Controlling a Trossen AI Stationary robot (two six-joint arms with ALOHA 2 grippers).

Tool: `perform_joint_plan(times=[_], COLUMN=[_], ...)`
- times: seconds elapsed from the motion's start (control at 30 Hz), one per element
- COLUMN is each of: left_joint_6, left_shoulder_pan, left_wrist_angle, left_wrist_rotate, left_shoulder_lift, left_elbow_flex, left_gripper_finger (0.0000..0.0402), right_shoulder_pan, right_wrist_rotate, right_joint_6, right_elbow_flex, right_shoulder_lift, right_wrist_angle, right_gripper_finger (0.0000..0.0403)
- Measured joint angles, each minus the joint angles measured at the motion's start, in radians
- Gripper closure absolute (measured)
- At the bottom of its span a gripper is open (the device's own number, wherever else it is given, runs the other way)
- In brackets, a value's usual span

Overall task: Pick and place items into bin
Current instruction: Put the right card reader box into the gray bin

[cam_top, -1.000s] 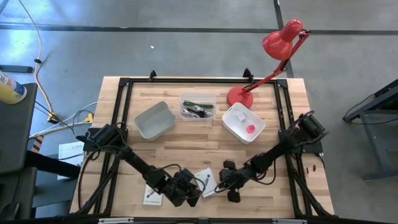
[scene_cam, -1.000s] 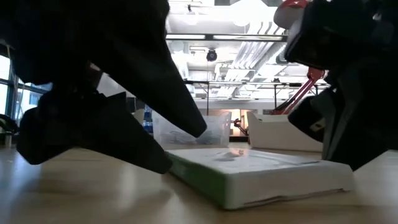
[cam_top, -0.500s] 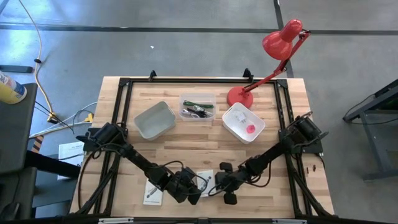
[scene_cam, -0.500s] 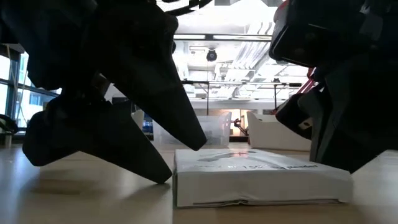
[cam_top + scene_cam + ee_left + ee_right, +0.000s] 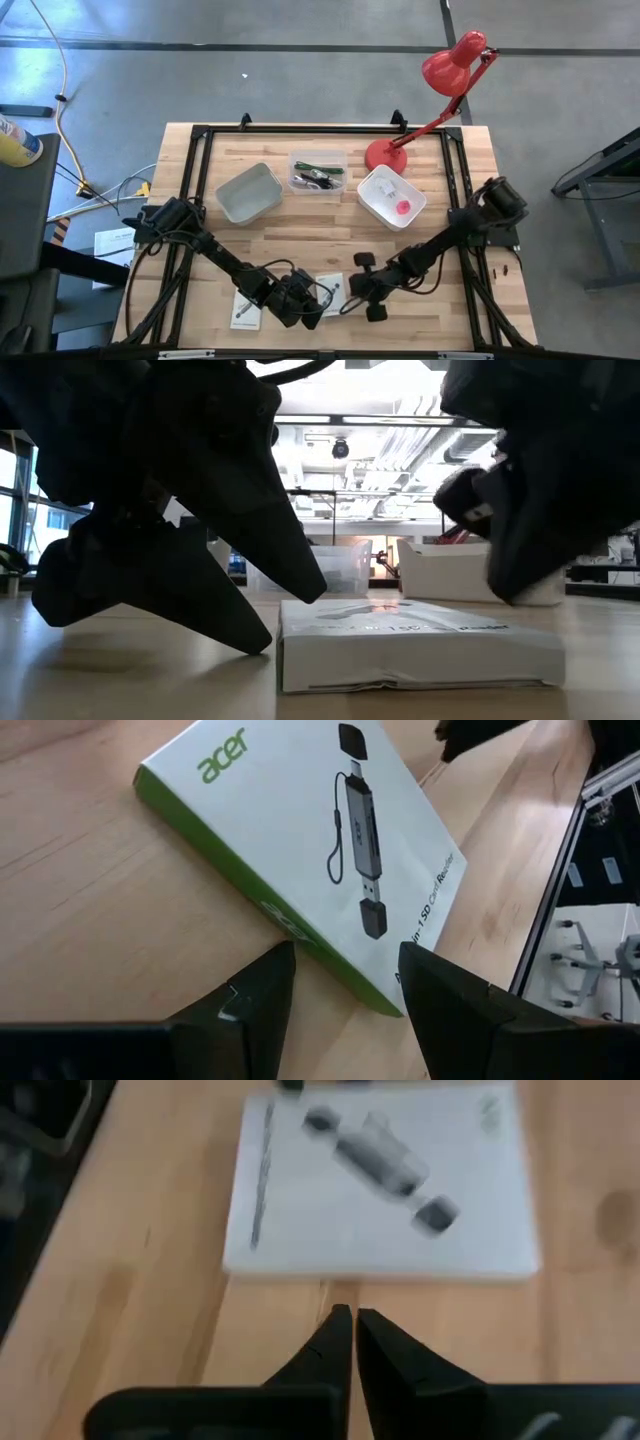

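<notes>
White card box [image 5: 329, 294] lies flat on the wooden surface [image 5: 300, 225], well apart from the three bins; high view: left claw [image 5: 312, 305] sits just beside its one side, right claw [image 5: 352, 297] just beside the other, the box between them. Low view: the box [image 5: 420, 652] rests flat, dark fingers on either side, neither lifting it. Left wrist view: fingers [image 5: 255, 1000] stand apart, straddling the box's near long edge [image 5: 330, 945]. Right wrist view: fingers [image 5: 335, 1345] are pressed together, pointing at the box's long edge [image 5: 380, 1190]. The left arm appears better placed to grasp.
</notes>
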Motion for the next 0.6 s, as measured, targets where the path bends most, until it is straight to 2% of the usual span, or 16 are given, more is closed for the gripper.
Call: perform_joint_plan(times=[0.13,0.43,0.6], left_joint_6=[-0.005,0.003,0.032], left_shoulder_pan=[0.000,0.002,0.002], left_wrist_angle=[-0.001,0.000,0.003], left_wrist_rotate=[0.007,0.010,0.010], left_shoulder_lift=[0.000,0.000,0.000], left_elbow_flex=[0.000,0.000,-0.001], left_gripper_finger=[0.0229,0.0229,0.0229], right_shoulder_pan=[-0.003,-0.002,-0.003], right_wrist_rotate=[-0.006,0.008,0.066], right_joint_6=[-0.033,-0.053,-0.059], right_elbow_flex=[0.000,0.000,0.001], right_shoulder_lift=[0.001,0.000,0.000], right_wrist_angle=[0.011,0.076,0.072], right_gripper_finger=[0.0344,0.0197,0.0160])
